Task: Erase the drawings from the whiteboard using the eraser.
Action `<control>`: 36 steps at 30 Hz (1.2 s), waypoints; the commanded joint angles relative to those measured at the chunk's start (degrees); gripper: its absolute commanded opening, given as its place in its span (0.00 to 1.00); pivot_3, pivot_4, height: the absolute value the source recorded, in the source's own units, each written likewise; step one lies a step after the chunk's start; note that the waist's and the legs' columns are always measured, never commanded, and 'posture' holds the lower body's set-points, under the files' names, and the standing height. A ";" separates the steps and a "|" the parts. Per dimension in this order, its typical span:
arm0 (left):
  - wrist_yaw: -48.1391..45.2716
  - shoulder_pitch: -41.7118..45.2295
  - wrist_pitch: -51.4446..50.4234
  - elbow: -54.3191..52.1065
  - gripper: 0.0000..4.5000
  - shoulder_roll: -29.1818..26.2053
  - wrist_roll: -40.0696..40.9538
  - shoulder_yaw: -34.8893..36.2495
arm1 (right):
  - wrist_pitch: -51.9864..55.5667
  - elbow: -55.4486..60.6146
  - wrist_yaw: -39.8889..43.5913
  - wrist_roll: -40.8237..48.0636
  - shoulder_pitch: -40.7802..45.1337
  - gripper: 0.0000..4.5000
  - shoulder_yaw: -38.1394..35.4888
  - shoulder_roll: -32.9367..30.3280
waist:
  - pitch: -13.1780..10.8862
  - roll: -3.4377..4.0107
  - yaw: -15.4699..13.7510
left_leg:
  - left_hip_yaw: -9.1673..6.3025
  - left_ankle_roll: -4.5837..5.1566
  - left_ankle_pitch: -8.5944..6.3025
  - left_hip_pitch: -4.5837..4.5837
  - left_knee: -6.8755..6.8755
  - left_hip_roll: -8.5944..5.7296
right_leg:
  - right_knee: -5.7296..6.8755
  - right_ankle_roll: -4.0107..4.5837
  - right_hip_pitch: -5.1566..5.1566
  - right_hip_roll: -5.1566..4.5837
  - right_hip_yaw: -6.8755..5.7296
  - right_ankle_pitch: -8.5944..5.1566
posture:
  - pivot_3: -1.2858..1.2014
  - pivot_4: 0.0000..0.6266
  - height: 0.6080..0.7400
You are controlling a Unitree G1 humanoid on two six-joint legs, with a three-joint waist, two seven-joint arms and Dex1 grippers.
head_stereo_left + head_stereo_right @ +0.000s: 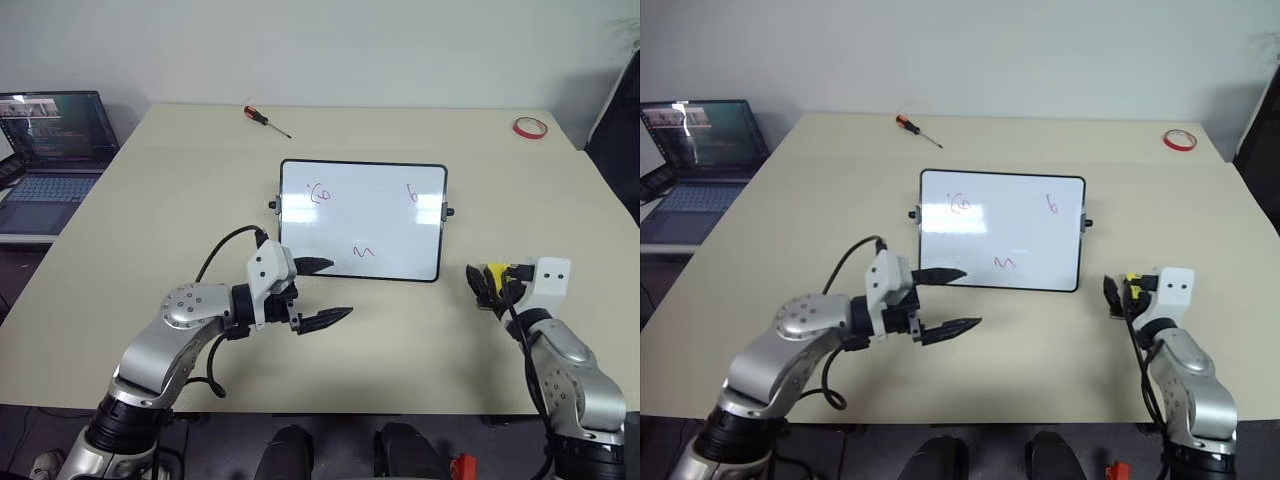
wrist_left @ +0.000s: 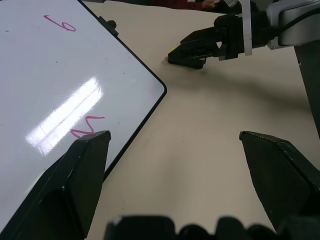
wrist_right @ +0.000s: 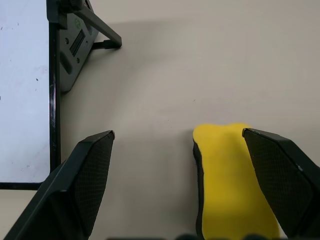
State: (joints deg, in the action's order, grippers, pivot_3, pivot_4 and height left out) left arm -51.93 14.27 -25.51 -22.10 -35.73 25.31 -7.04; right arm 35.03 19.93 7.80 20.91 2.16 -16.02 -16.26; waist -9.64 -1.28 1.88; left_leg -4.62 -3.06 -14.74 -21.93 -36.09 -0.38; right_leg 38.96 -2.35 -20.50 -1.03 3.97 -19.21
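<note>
The whiteboard (image 1: 362, 220) stands propped up near the middle of the tabletop (image 1: 150, 220), its long axis running parallel to the tabletop's near edge. Three red drawings are on it: a looped squiggle (image 1: 320, 193) toward its far left corner, a "6"-like mark (image 1: 411, 193) toward its far right corner, and a wavy "m" (image 1: 363, 251) by the middle of its near edge.

The eraser (image 3: 230, 180) rests on the tabletop off the board's near right corner, apart from the board, yellow face up, its long axis running roughly toward the far edge. The right end effector (image 1: 489, 281) is spread wide with the eraser between its fingers; one finger (image 3: 280, 175) lies along the eraser's side, the other stands well clear. The eraser is not gripped.

The left end effector (image 1: 322, 292) is spread and empty, pointing rightward just off the board's near left corner.

A screwdriver (image 1: 267, 121) lies near the far edge, a red tape ring (image 1: 530, 127) near the far right corner.
</note>
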 commanded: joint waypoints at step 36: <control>-3.03 1.86 4.72 1.73 1.00 -0.29 -4.09 -0.57 | 4.76 -2.96 -3.42 1.31 4.96 1.00 -3.57 2.07 | -0.01 0.01 0.04 | 0.01 0.00 0.00 0.00 0.00 0.00 | 0.01 0.00 -0.01 0.00 -0.01 0.00 | 0.52 0.24 1.00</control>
State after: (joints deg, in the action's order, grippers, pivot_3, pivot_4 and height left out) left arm -54.66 15.31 -21.99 -19.85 -35.99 21.45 -7.81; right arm 40.43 15.95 4.45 21.99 6.23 -19.10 -13.78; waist -9.65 -1.27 1.92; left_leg -4.60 -3.05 -14.74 -21.93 -36.08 -0.38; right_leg 38.97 -2.34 -20.51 -1.03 3.96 -19.21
